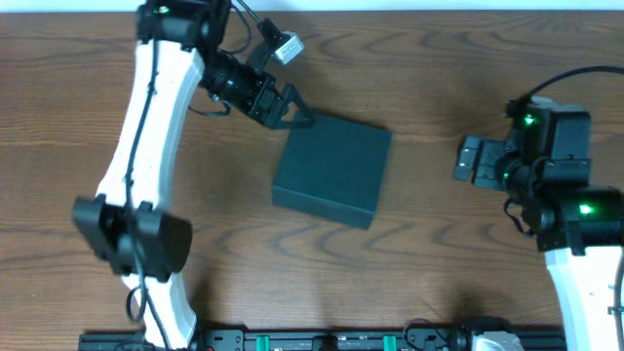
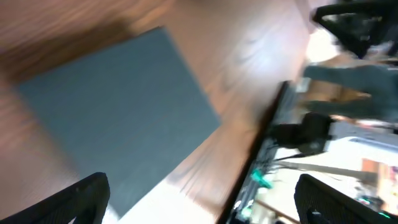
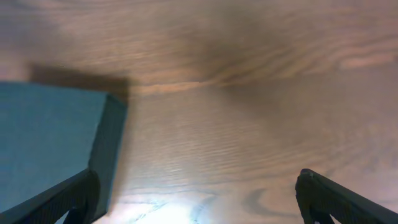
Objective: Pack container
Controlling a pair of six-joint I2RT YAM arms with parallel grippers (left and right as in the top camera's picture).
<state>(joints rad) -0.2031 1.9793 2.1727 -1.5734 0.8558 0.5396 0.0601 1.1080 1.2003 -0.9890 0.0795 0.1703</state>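
Overhead: closed container [image 1: 331, 171] sat on counter [image 1: 419, 278]; left gripper [image 1: 296, 112] gaped wide, empty, just beside its far-left corner; right gripper [image 1: 466, 161] wide open, empty, well right.

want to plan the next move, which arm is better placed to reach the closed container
Left, probably: the left fingers, open, sit at the container's far corner, while the right fingers hang clear of it.

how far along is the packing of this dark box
Done: nothing that shows. The container lies on the table with its lid shut, so its contents are hidden. In hand: the left gripper, open and empty, hovers by one corner of the container. The right gripper is open, apart to the right. Left: opening the lid and packing, though no items are in view.
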